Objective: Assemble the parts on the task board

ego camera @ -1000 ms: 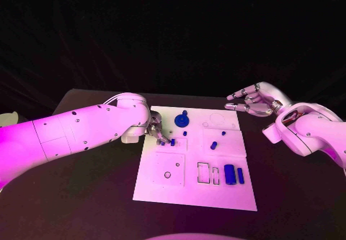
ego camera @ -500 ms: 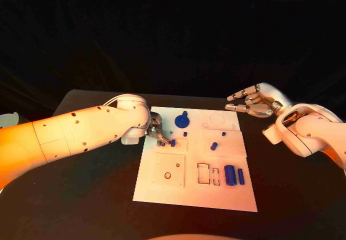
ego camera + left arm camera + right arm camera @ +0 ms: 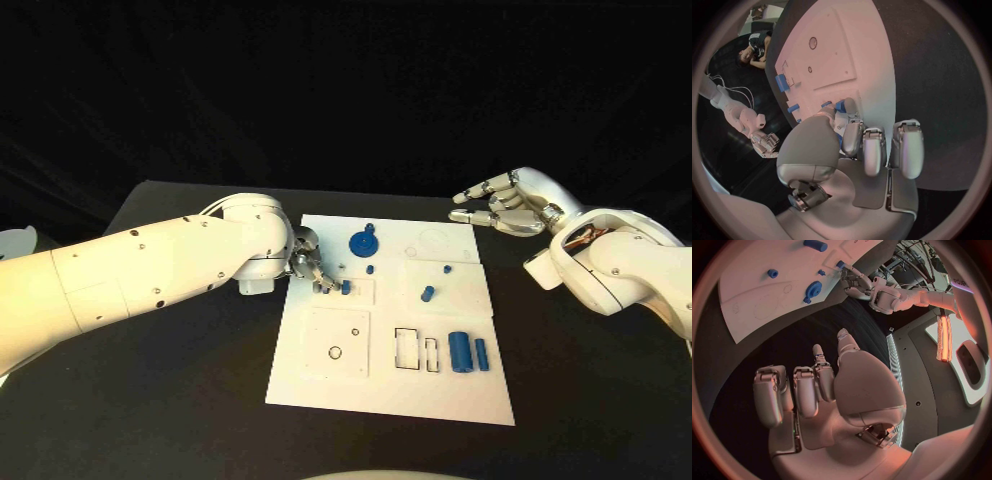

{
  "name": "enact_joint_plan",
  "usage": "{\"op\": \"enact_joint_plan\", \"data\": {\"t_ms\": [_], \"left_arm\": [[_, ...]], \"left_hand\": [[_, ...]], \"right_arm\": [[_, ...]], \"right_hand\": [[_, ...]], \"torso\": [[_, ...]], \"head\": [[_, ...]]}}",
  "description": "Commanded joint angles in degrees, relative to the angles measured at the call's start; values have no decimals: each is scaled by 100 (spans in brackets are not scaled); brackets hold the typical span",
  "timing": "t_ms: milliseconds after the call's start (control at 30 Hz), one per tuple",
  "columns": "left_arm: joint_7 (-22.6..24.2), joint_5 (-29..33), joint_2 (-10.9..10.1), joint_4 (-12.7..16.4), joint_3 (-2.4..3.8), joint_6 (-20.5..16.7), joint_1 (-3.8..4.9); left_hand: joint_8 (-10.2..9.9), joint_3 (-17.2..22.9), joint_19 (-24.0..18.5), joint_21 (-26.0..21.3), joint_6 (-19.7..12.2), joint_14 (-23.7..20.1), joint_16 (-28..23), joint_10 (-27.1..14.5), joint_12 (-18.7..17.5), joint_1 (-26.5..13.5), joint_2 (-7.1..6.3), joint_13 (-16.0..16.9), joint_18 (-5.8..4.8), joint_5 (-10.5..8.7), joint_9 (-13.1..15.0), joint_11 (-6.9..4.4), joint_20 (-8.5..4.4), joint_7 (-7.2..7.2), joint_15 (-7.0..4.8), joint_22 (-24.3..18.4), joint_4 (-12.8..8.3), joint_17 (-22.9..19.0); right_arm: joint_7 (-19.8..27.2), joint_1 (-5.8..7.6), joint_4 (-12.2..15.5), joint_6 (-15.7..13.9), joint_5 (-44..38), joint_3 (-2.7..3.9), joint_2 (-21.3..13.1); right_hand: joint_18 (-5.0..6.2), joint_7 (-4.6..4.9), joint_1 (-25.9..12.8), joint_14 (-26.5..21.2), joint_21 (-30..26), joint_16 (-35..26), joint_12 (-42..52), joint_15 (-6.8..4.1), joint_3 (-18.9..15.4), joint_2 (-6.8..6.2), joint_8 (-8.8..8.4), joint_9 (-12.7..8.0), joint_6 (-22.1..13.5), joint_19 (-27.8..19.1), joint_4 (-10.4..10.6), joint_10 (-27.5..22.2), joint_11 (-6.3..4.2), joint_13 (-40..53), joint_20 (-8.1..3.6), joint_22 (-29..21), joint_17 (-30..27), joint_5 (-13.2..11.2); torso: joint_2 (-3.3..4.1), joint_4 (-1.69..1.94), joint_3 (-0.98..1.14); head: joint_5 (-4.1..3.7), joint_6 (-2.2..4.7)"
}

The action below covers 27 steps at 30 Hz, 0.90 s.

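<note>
Your left hand point(image 3: 309, 262) pinches a small blue peg point(image 3: 345, 286) at the white board's point(image 3: 389, 395) left edge, apparently to seat it; your right hand point(image 3: 508, 205) hovers off the board's far right corner, fingers loosely spread, empty.

Black table point(image 3: 173, 400); white task board point(image 3: 382, 385) flat at centre, directly on it.
</note>
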Motion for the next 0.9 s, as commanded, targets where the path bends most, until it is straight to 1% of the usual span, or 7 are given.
{"op": "enact_joint_plan", "data": {"t_ms": [33,133,333,433,567,733,900], "left_arm": [[24,538,-66,7,3,-535,-13],[37,673,-106,15,8,-603,-13],[56,811,-178,19,11,-709,-14],[58,809,-209,25,11,-710,-14],[85,831,-274,77,11,-718,-15],[306,1180,-404,290,9,-1085,-25],[589,1239,-511,432,1,-1445,-36]], "left_hand": [[-33,-56,455,-31,-25,592,18,-46,-55,-45,-17,-38,16,-37,11,14,-25,-10,12,1150,0,1508],[-32,-118,449,-48,-56,592,18,-69,-81,-73,-19,-66,20,-115,17,23,-19,0,19,1134,5,1508],[-28,-268,441,-75,-113,592,18,-103,-117,-103,11,-112,27,-436,23,40,-6,19,33,1110,5,1508],[-25,-278,440,-80,-114,592,18,-106,-121,-93,23,-117,28,-458,24,41,-5,19,33,1106,2,1508],[-41,-204,414,-150,-169,592,18,-146,-180,291,47,-184,48,-339,16,43,-4,24,33,1037,-149,1508],[-273,-317,271,-508,-367,592,18,-377,-561,396,-68,-571,143,-353,-168,144,50,148,108,685,-59,1508],[-469,-455,234,-637,-444,592,18,-496,-779,430,-74,-803,173,-489,-386,214,107,228,167,570,0,1508]], "right_arm": [[48,-5,-8,55,-4,-3,15],[50,-9,-15,58,1,-6,21],[49,-18,-25,61,7,-11,26],[48,-22,-27,63,8,-12,28],[49,-28,-31,67,10,-14,32],[51,-36,-34,69,12,-15,36],[53,-45,-40,73,18,-16,41]], "right_hand": [[69,-15,-3,450,-39,-32,-24,-9,-44,69,17,9,32,367,3,79,2,871,-12,1083,895,26],[69,-15,-3,450,-39,-32,-24,-9,-44,69,17,9,32,367,3,79,2,871,-12,1083,895,26],[69,-15,-3,450,-39,-32,-24,-9,-44,69,17,9,32,367,3,79,2,871,-12,1083,895,26],[69,-15,-3,450,-39,-32,-24,-9,-44,69,17,9,32,367,3,79,2,871,-12,1083,895,26],[69,-15,-3,450,-39,-32,-24,-9,-44,69,17,9,32,367,3,79,2,871,-12,1083,895,26],[69,-15,-3,450,-39,-32,-24,-9,-44,69,17,9,32,367,3,79,2,871,-12,1083,895,26],[69,-15,-3,450,-39,-32,-24,-9,-44,69,17,9,32,367,3,79,2,871,-12,1083,895,26]], "torso": [[-5,5,0],[-3,1,-1],[-3,4,1],[-1,2,2],[3,-9,-3],[6,-4,-3],[-5,5,2]], "head": [[5,2],[7,4],[11,9],[13,14],[20,22],[2,26],[-6,47]]}}
